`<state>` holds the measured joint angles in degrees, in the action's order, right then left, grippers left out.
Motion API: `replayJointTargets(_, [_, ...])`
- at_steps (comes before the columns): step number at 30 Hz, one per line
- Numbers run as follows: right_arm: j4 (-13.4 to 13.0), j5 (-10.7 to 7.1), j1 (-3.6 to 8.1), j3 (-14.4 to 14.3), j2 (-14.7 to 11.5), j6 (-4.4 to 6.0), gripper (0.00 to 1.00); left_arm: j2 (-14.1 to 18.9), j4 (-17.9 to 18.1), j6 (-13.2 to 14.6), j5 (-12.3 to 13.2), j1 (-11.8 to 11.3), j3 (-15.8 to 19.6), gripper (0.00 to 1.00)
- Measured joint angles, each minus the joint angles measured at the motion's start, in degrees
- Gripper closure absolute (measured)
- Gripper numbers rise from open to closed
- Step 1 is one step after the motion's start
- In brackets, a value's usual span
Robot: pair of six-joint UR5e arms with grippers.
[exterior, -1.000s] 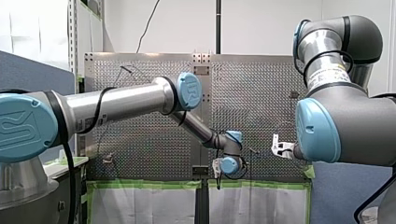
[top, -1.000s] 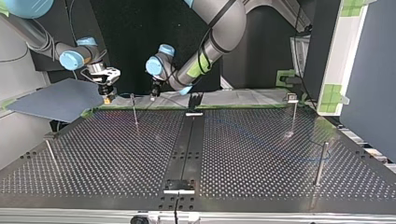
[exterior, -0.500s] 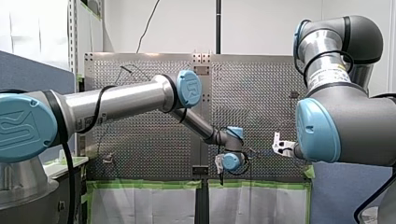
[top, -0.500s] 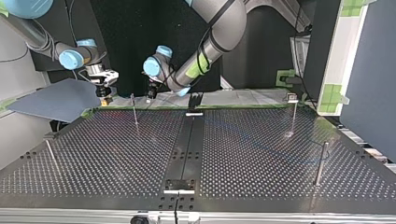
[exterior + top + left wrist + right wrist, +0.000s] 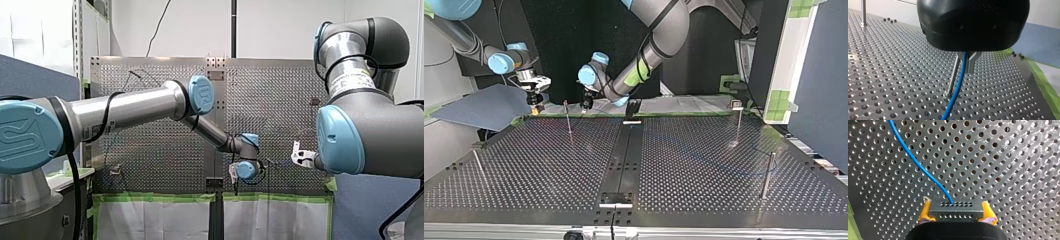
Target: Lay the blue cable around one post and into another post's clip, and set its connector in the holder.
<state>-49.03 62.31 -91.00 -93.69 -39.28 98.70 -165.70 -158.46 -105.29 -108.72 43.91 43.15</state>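
Note:
My right gripper (image 5: 956,205) has its yellow pads (image 5: 926,210) shut on the grey connector (image 5: 957,213). The blue cable (image 5: 920,167) runs from the connector away over the perforated plate. My left gripper (image 5: 967,64) is shut on the cable (image 5: 957,86), its metal fingers just beside a thin post (image 5: 954,73). In the top view my left gripper (image 5: 586,103) hangs over the plate's far edge, next to that post (image 5: 568,118). My right gripper (image 5: 535,106) hovers further to that view's left. In the front view my left gripper (image 5: 234,184) points down and my right gripper (image 5: 299,159) stands beside it.
Other posts stand at the top view's left (image 5: 478,163) and right (image 5: 738,123), (image 5: 767,175). A black holder (image 5: 632,113) sits at the far end of the dark centre strip and another (image 5: 615,200) at its near end. A blue-grey panel (image 5: 484,106) lies beyond the plate.
My left wrist has shifted a little beside the post and turned slightly. My right gripper has edged toward the top view's left with the connector in it.

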Motion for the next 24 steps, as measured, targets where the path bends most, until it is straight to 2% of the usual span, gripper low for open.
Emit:
replayJointTargets(5, [0.05,0.32,0.35,0.02,0.02,0.14,1.0,0.0,-0.27,0.0,0.04,-0.1,-0.06,0.99])
replayJointTargets(13, [-0.18,1.07,1.07,0.18,0.09,1.13,1.0,0.0,-0.55,0.1,-0.04,-0.15,0.26,0.99])
replayJointTargets(23, [0.44,1.24,0.6,0.21,0.12,1.13,1.0,0.0,-0.38,0.51,0.12,-0.26,0.96,0.99])
replayJointTargets(24, [0.58,1.24,0.53,0.2,0.15,1.09,1.0,0.0,-0.35,0.57,0.15,-0.25,1.01,0.96])
